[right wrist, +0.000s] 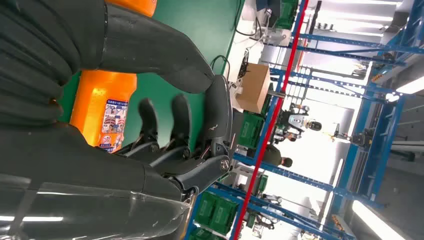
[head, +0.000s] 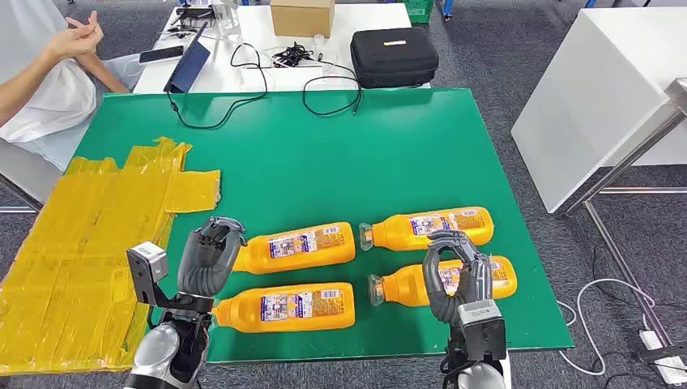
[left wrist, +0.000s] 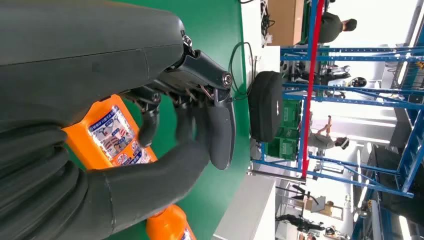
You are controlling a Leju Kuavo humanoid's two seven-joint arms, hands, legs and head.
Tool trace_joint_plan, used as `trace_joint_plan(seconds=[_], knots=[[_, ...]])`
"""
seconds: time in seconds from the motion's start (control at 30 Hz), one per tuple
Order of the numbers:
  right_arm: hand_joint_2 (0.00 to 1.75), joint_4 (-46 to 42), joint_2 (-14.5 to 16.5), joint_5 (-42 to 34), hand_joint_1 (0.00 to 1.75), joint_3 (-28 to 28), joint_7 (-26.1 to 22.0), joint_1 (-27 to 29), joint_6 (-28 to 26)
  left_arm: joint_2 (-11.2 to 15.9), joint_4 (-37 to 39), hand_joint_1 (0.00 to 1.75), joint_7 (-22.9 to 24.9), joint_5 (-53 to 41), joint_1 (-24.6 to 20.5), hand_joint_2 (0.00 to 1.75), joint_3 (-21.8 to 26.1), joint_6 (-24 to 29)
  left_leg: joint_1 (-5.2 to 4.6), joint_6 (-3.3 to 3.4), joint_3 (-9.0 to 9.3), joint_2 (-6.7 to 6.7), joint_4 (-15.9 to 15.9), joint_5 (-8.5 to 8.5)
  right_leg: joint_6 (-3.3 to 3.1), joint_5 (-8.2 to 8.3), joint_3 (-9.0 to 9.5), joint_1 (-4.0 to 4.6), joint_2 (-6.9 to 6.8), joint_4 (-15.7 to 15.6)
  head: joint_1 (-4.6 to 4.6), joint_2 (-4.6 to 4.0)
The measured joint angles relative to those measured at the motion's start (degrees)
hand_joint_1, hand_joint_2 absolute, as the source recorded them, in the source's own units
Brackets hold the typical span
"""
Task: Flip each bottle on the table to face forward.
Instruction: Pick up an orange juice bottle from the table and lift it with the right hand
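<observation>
Four orange bottles lie on their sides on the green table (head: 324, 154), labels up. The back-left bottle (head: 304, 245) and front-left bottle (head: 288, 307) point their caps left. So do the back-right bottle (head: 429, 227) and front-right bottle (head: 401, 285). My left hand (head: 209, 255) hovers by the back-left bottle's cap end, fingers loosely curved, holding nothing. The left wrist view shows that bottle (left wrist: 112, 132) beyond the fingers (left wrist: 150, 125). My right hand (head: 458, 279) arches over the front-right bottle, thumb and index fingertips together. The right wrist view shows a bottle (right wrist: 102, 112) past its fingers (right wrist: 180, 120).
Yellow taped sheeting (head: 89, 235) covers the table's left side. Behind the green top, a white table carries a black case (head: 394, 55), a cardboard box (head: 301, 16), cables (head: 243, 89) and a tablet (head: 188, 69). A person (head: 49, 73) sits far left. Another white table (head: 599, 89) stands right.
</observation>
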Motion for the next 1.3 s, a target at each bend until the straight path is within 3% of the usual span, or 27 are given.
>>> trace_joint_plan(seconds=[0.1,0.23,0.43,0.47,0.57,0.6,0.93,1.3], knots=[[1.75,0.3,0.2,-1.5,1.61,0.2,0.4,0.0,2.1,-0.2,0.0,1.75,-0.7,-2.9,0.4,1.75,-0.1,2.0,0.0,-0.01,0.01,0.01,0.0,-0.01,0.0,0.0,0.03,0.0,0.0,0.0,0.01,0.0],[1.75,5.3,2.8,-3.8,1.63,3.0,-2.9,0.4,6.4,-2.5,0.7,1.75,-6.6,-15.9,4.6,1.75,-2.6,10.4,0.0,-0.11,0.08,0.07,0.0,-0.11,0.02,-0.06,0.03,0.0,0.04,0.0,-0.02,0.0],[1.75,10.0,4.3,-5.2,1.74,6.2,-4.3,0.4,5.3,-3.8,1.7,1.75,-8.0,-17.3,7.2,1.75,-5.1,12.6,0.02,-0.11,0.05,-0.04,0.0,-0.1,0.04,-0.15,0.06,0.0,-0.01,0.0,-0.01,0.0],[1.75,10.3,4.3,-5.3,1.6,6.4,-4.3,0.4,5.3,-3.8,1.7,1.6,-7.9,-17.3,7.2,1.75,-5.2,12.6,0.02,-0.11,0.05,-0.04,0.0,-0.1,0.04,-0.14,0.06,0.0,-0.01,0.0,-0.01,0.0],[1.75,10.9,4.3,-5.3,0.31,7.0,-3.8,0.3,5.3,-3.8,1.7,0.29,-7.7,-17.3,7.3,1.75,-5.5,12.5,0.02,-0.1,0.06,-0.04,0.0,-0.09,0.04,-0.14,0.07,0.0,-0.01,0.0,-0.01,0.0],[1.75,11.1,4.3,-5.1,0.0,7.2,-3.5,0.2,5.3,-3.8,1.7,0.0,-7.7,-17.3,7.3,1.75,-5.6,12.5,0.02,-0.1,0.07,-0.04,0.0,-0.09,0.04,-0.13,0.08,0.0,-0.01,0.0,-0.01,0.0],[1.75,12.3,4.1,4.1,0.0,9.2,0.8,-2.9,-0.4,-3.9,1.7,0.0,-6.9,-16.3,6.7,1.75,-5.7,12.2,0.02,-0.07,0.07,-0.02,0.0,-0.07,0.05,-0.12,0.08,0.0,-0.01,0.0,-0.01,0.0],[1.75,16.5,1.2,20.5,0.0,11.7,12.0,-14.5,-4.0,-3.9,2.0,0.0,-6.4,-15.1,3.1,1.75,-3.4,10.5,0.01,0.05,0.08,-0.01,0.0,0.05,0.06,-0.06,0.14,0.0,-0.02,0.0,-0.01,0.0]])
